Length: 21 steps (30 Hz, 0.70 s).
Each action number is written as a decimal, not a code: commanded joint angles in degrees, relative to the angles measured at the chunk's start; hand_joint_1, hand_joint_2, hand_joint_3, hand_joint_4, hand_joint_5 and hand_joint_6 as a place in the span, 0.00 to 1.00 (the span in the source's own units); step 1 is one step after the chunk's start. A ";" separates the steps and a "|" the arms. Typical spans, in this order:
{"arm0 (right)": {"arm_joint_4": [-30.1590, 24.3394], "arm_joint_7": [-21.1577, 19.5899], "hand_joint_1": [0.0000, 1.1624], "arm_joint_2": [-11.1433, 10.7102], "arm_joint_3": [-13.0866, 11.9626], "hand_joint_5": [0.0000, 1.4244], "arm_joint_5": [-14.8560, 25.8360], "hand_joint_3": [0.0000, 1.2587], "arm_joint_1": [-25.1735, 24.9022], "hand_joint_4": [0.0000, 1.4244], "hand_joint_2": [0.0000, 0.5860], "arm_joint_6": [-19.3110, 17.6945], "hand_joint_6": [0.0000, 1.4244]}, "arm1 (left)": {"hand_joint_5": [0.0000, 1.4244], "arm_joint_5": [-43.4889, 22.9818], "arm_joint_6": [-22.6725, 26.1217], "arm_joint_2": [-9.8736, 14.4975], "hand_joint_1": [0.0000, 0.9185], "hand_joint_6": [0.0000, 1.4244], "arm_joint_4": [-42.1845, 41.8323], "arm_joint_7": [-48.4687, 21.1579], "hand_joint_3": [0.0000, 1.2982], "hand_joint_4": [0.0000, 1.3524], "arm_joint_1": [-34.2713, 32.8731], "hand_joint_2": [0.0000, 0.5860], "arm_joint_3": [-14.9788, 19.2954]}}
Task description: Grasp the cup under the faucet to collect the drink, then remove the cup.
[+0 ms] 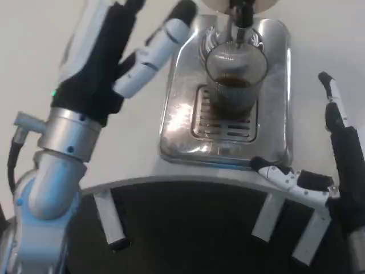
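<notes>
Cup [235, 80] (clear, dark drink inside) stands on the steel drip tray [177, 128] under the faucet [240, 12]. Left hand [117, 54] hovers beside it, fingers spread, empty; right hand [336, 154] is likewise spread and empty.

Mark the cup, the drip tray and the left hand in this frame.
cup [235, 85]: head view, on its clear side wall.
drip tray [181, 128]: head view, on its left metal rim.
left hand [105, 54]: head view, on its black palm.

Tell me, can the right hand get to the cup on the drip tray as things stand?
Probably yes. The right hand sits open beside the tray's right edge, and nothing lies between it and the cup. The left hand is raised off to the other side. The faucet hangs just above the rim.
</notes>
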 commanded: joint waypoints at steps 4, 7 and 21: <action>3.03 -1.02 0.75 -0.15 0.54 0.03 1.55 0.01 -3.37 0.01 0.29 1.03 0.09 | 0.00 -7.08 -0.29 -3.22 0.00 0.00 1.29 2.94 0.00 0.00 1.34 0.47 3.95; 4.32 -1.41 0.75 -0.01 0.97 0.03 2.46 0.01 -4.48 0.01 0.29 0.91 0.09 | 0.00 -7.17 1.26 -3.52 0.00 0.00 1.49 4.36 0.00 0.00 2.90 0.47 5.38; 12.73 -8.23 0.83 3.09 -0.16 0.01 16.94 0.00 -9.23 0.00 0.30 -1.09 0.12 | 0.00 -5.91 -0.30 -2.43 0.00 0.00 7.10 5.88 0.00 0.00 14.93 0.48 6.66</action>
